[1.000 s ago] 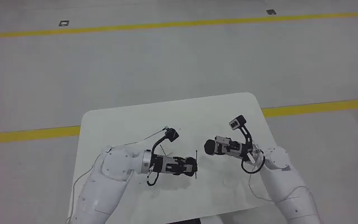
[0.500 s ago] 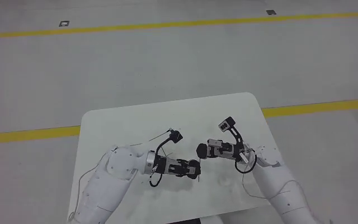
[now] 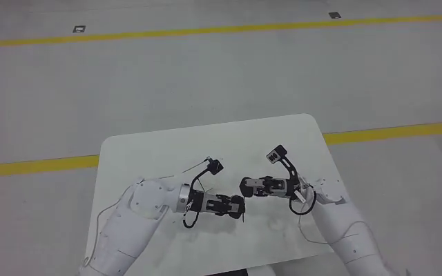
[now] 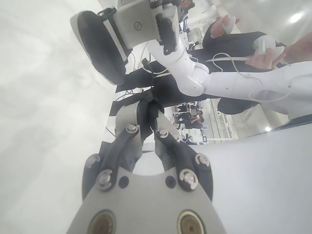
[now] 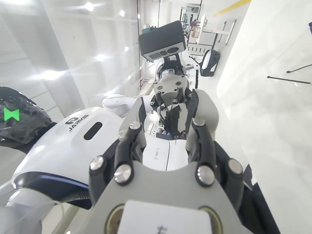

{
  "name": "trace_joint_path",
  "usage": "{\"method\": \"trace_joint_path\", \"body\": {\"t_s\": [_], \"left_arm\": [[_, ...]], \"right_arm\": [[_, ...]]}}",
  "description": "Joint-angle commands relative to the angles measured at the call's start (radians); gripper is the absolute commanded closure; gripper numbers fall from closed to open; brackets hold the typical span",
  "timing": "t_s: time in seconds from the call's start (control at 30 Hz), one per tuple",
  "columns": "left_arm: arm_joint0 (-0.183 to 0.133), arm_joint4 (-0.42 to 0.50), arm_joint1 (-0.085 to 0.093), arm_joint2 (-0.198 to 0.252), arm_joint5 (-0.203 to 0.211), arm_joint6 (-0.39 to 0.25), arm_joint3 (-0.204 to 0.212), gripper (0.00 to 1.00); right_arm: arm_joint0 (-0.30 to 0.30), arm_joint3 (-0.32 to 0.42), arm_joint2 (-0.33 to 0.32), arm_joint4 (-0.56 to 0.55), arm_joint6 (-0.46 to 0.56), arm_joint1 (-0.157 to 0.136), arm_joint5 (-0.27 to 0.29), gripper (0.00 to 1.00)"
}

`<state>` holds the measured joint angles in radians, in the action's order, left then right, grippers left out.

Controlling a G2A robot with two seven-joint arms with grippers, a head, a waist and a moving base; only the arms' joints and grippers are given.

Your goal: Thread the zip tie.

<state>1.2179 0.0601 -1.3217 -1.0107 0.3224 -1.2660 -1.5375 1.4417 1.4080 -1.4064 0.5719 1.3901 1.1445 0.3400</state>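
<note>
My left gripper (image 3: pixel 237 205) hovers over the middle of the white table (image 3: pixel 276 138), shut on a thin black zip tie (image 3: pixel 244 211) that stands roughly upright and pokes out past its tips. In the left wrist view the fingers (image 4: pixel 140 113) are pinched together on the dark strip. My right gripper (image 3: pixel 244 186) faces it from the other side at close range and stands open. In the right wrist view its fingers (image 5: pixel 136 125) are spread wide, with the left gripper (image 5: pixel 173 114) framed between them a short way off.
Two more thin black zip ties (image 5: pixel 288 80) lie flat on the table off to one side of the grippers. The table's front edge (image 3: pixel 228 268) runs just behind both arms. A person stands behind me holding hand controllers (image 4: pixel 264 46).
My right gripper has moved left across the table and closed most of the gap to the left gripper. The left gripper has shifted only slightly, still holding the zip tie.
</note>
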Motion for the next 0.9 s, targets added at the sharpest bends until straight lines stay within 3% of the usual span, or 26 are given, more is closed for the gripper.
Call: {"method": "trace_joint_path", "body": {"t_s": [0.0,0.3,0.57,0.87], "left_arm": [[0.0,0.001,0.0,0.0,0.001,0.0,0.0,1.0],[0.0,0.001,0.0,0.0,0.001,0.0,0.0,1.0],[0.0,0.001,0.0,0.0,0.001,0.0,0.0,1.0],[0.0,0.001,0.0,0.0,0.001,0.0,0.0,1.0]], "right_arm": [[-0.001,0.0,0.0,-0.002,0.0,0.001,0.0,0.67],[-0.004,0.009,0.011,-0.007,0.0,0.003,0.0,0.73],[-0.009,0.014,0.021,-0.021,0.0,-0.001,0.0,0.94],[-0.009,0.015,0.018,-0.023,0.0,-0.004,0.0,1.0]]}}
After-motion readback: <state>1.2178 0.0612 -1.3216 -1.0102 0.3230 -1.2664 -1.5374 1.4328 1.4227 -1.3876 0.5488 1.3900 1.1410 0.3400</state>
